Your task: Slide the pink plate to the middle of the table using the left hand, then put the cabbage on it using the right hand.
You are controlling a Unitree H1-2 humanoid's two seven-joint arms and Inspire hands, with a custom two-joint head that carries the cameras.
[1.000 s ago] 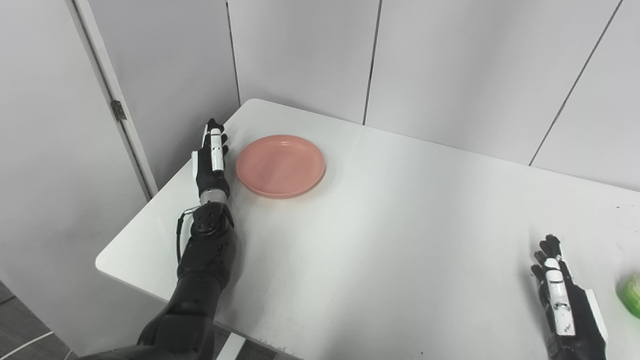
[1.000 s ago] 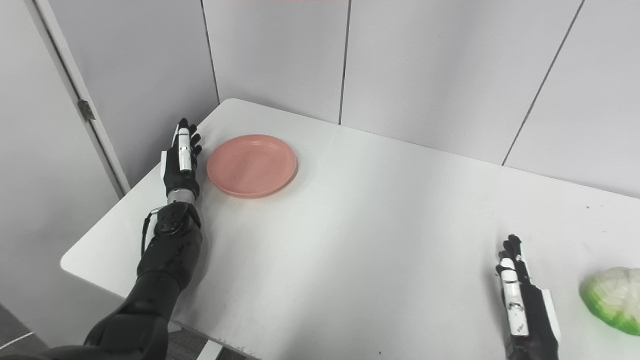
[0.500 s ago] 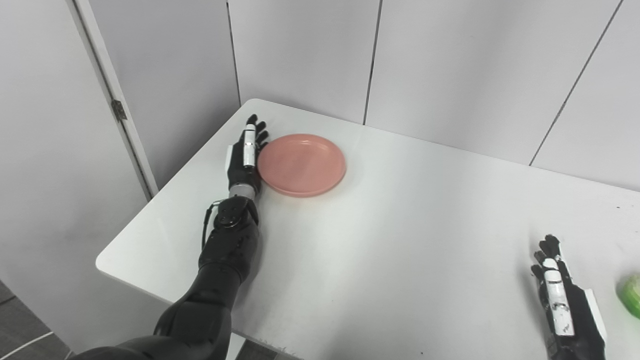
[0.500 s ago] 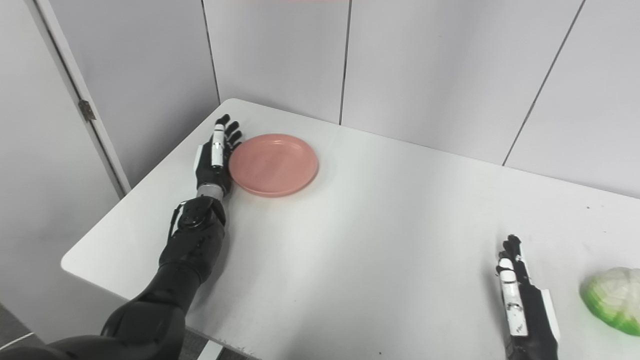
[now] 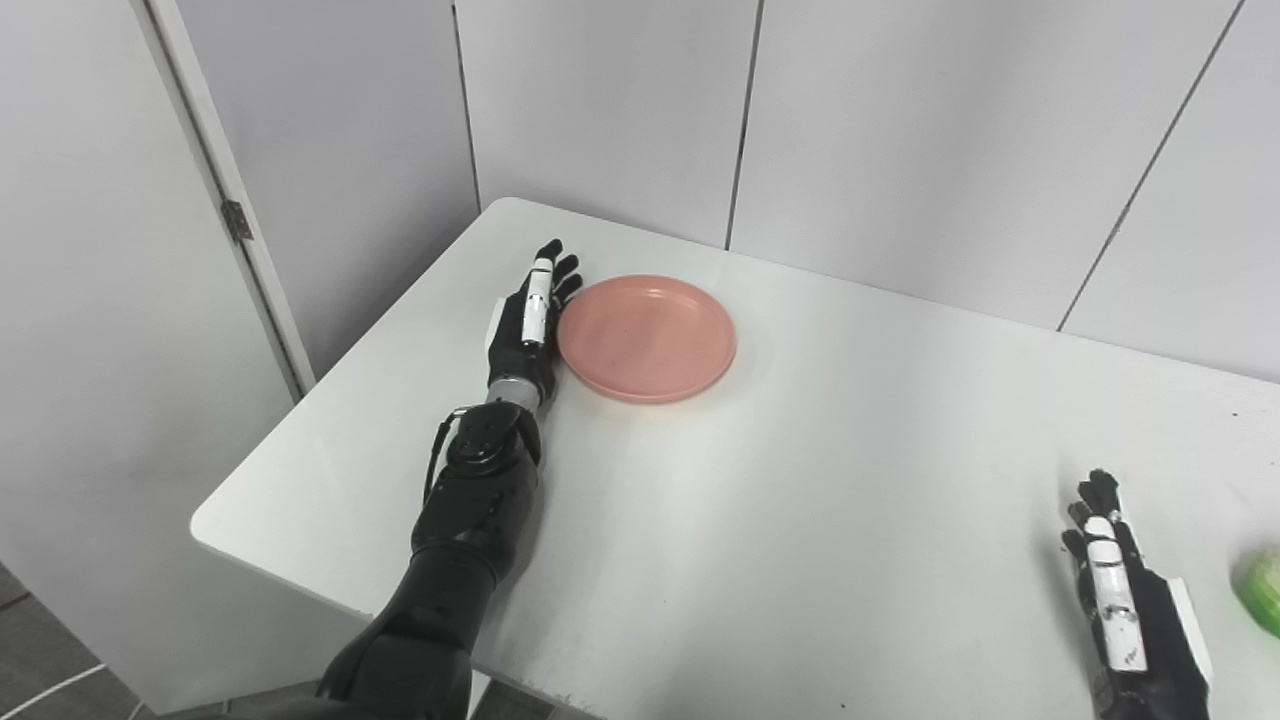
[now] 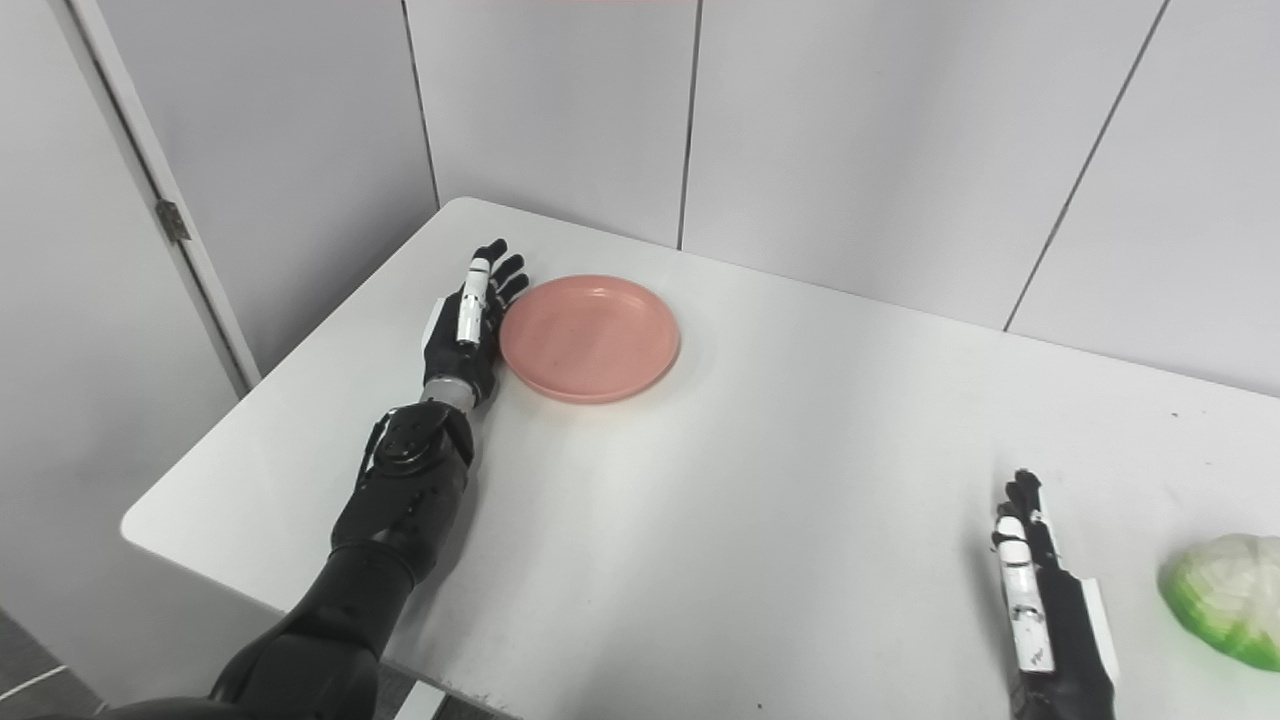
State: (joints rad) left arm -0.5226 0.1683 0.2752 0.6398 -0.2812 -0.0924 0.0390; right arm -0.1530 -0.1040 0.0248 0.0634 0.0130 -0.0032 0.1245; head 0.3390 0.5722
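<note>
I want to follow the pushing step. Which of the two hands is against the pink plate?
The left hand: its open fingers lie along the pink plate at its left rim. The right hand rests apart, near the cabbage, holding nothing.

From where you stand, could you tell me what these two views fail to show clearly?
- Cabbage: cut by the right edge in both views; the left eye shows only a sliver.
- Right hand: wrist cut by the bottom edge.
- Left hand against the pink plate: palm side hidden, so contact is unclear.
</note>
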